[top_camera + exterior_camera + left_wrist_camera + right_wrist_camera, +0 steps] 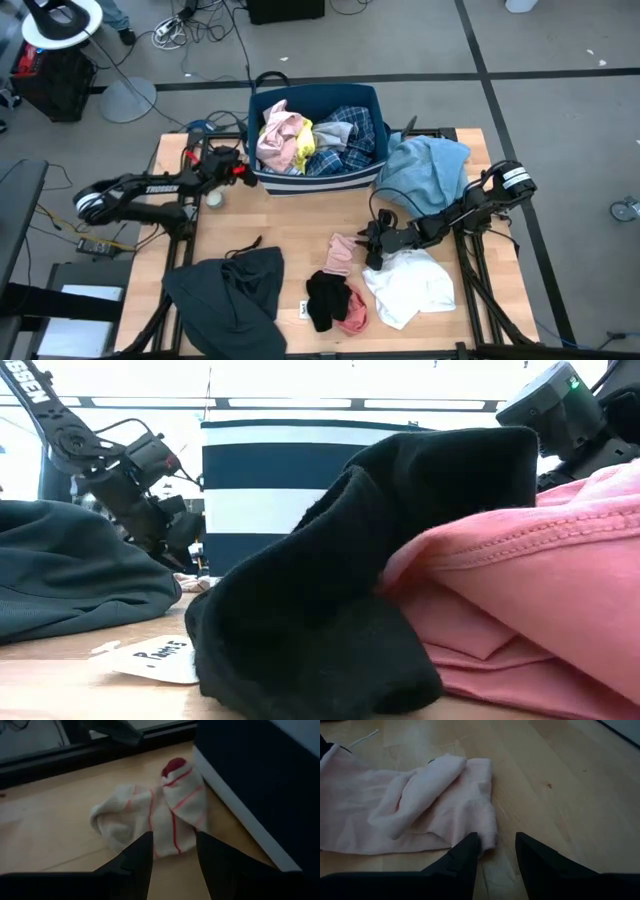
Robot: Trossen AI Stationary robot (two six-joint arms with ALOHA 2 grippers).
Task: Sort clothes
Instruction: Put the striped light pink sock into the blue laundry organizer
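The left gripper hung low over the desk beside the left wall of the navy striped bin, its fingers spread apart and empty just above a cream sock with red stripes that lay against the bin's base. The right gripper sat near the middle of the desk, its fingers also parted and holding nothing, with one tip right at the edge of a pale pink garment lying flat on the wood. Inside the bin lay a pink and yellow bundle and a blue plaid shirt. A light blue garment was heaped at the bin's right corner. A white garment lay under the right arm, a black piece partly over a coral pink one sat near the front edge with a small paper tag beside it, and a dark grey garment spread over the front left corner.
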